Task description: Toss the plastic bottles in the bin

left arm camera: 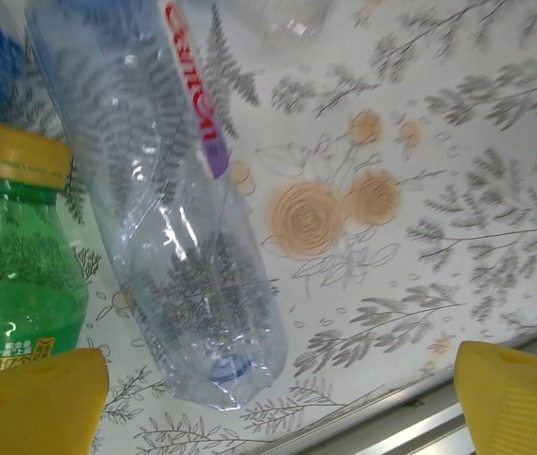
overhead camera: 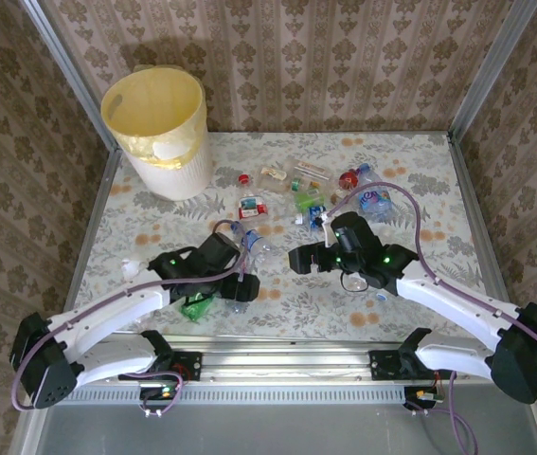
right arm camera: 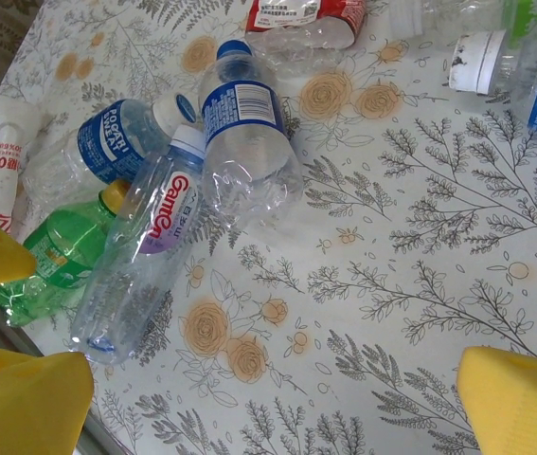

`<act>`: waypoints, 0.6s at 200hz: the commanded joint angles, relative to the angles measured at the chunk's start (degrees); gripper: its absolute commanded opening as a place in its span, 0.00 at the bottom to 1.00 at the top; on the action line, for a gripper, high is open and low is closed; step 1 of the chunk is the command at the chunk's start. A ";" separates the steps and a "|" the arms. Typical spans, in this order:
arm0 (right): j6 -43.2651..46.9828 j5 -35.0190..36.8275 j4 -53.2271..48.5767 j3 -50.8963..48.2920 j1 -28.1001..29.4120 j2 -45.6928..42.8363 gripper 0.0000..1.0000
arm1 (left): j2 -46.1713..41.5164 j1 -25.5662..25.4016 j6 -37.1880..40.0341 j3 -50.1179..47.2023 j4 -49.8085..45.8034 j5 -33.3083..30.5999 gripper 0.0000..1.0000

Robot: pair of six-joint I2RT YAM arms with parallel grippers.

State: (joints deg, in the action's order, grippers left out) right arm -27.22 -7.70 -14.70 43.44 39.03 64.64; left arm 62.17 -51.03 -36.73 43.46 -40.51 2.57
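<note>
Yellow pads [left arm camera: 31,403] of the left gripper [left arm camera: 276,403] stand wide apart at the bottom corners of my left wrist view, with nothing in their grasp. Between them, much nearer one pad than the other, lies a clear bottle [left arm camera: 183,237] with red lettering, its base toward me. Just beside it is a green bottle [left arm camera: 17,284] with a yellow cap. I cannot tell whether a pad touches either one. From above, that gripper [overhead camera: 240,284] hangs low over the table [overhead camera: 154,237], well apart from the bin [overhead camera: 178,175], on its near side and to its right. The wrist tips downward there, and the left arm [overhead camera: 116,303] slopes back from it to its base, nearer me than the bin.

On the right gripper [right arm camera: 270,403] the jaws are spread fully and hold nothing, with bare floral table between the pads. From above it [overhead camera: 301,258] points leftward. It sits farther to the right of the bin than the left gripper, and the right arm [overhead camera: 448,299] angles back to its base.

The bin stands upright at the table's far left corner. Most of the plastic bottles [overhead camera: 296,190] lie scattered to the right of the bin, between it and the right gripper.
</note>
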 commanded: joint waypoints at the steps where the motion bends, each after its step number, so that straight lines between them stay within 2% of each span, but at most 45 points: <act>1: 0.06 1.92 -1.45 -0.94 -0.24 -2.21 1.00 | 2.51 -0.39 -2.02 -1.10 0.49 0.17 0.92; 42: -0.14 2.06 -1.78 -1.91 -0.18 -3.49 1.00 | 8.13 -0.35 -1.53 -0.63 3.86 0.58 0.84; 80: 0.07 2.26 -1.94 -2.81 -0.27 -4.48 1.00 | 11.82 -0.56 -0.46 0.47 1.50 -2.49 0.82; 120: -0.12 2.00 -1.58 -3.36 -0.44 -4.00 1.00 | 16.82 -0.81 1.07 2.67 2.75 -2.81 0.81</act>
State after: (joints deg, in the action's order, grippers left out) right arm -27.22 -6.66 -15.49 40.80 38.87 61.21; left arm 76.12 -51.05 -37.50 43.44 -37.52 1.21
